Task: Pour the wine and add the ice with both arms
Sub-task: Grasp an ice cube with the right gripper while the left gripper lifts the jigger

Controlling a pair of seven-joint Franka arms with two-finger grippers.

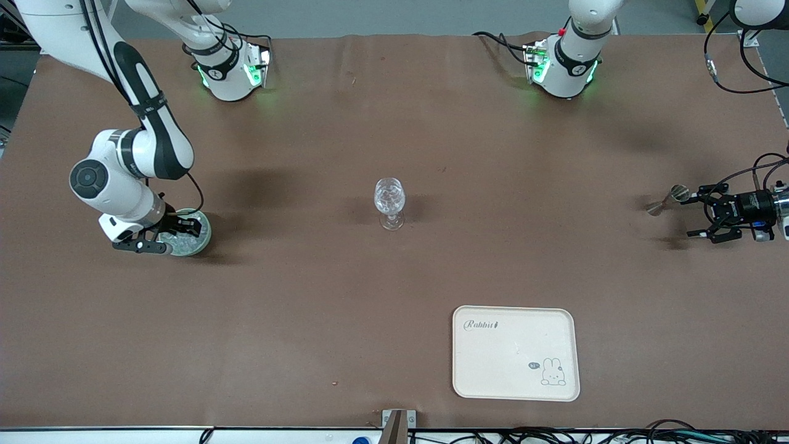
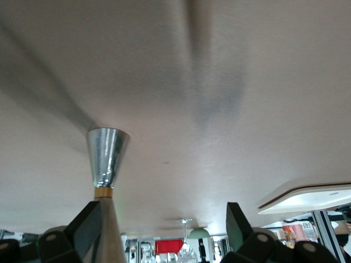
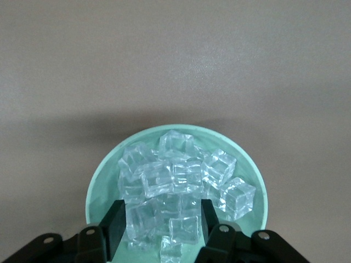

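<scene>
Ice (image 3: pixel 181 189) below right hand (image 3: pixel 160 224) fingers

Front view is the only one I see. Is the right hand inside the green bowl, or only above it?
Observer: Only above it. The right hand is above the pale green bowl, over the ice.
Operator: How much ice is there?
Observer: A heap of clear cubes; it covers most of the bowl's floor.
Operator: And the shiny thing near the left hand?
Observer: A silver cone-shaped cup with a gold band, standing upright; the left hand is open toward it.
</scene>
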